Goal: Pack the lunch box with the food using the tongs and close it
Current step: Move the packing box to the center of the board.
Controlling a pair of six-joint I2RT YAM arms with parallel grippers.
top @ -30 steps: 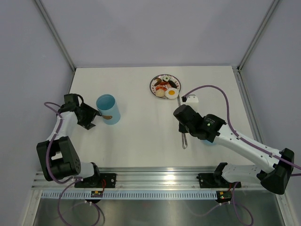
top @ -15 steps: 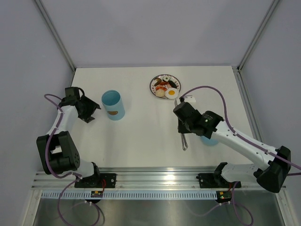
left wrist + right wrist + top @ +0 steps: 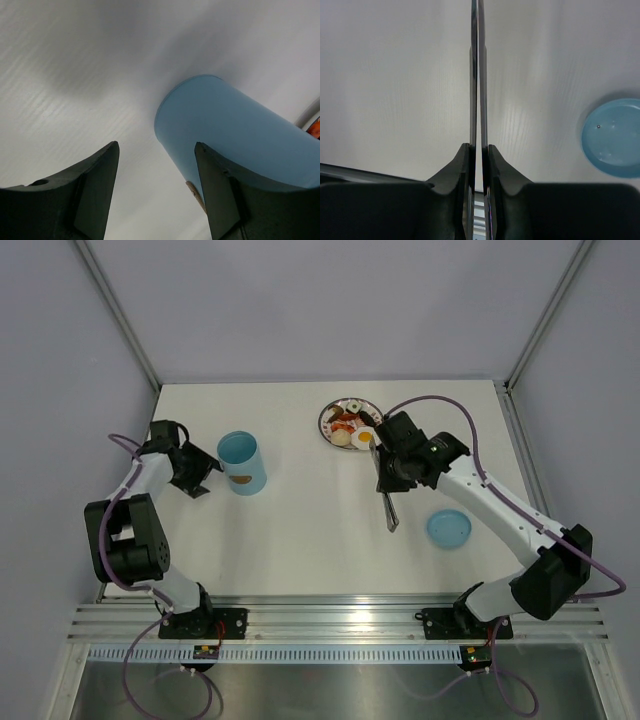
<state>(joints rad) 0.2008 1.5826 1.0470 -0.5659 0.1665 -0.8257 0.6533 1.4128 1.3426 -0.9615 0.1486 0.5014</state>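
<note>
The lunch box, a tall light-blue cup, stands upright and open-topped at the table's left. My left gripper is just to its left, open. In the left wrist view the lunch box rises by the right finger, and the left gripper holds nothing. My right gripper is shut on the silver tongs, which run toward the near edge. In the right wrist view the tongs lie pinched together in the right gripper. The food sits on a plate just beyond the right gripper.
The red-rimmed plate is at the back centre. The blue lid lies flat on the table right of the tongs, also in the right wrist view as the lid. Metal frame posts stand at the back corners.
The lunch box shifted a little to the right and back, and the left gripper followed it. My right arm carried the tongs toward the plate, uncovering the lid.
</note>
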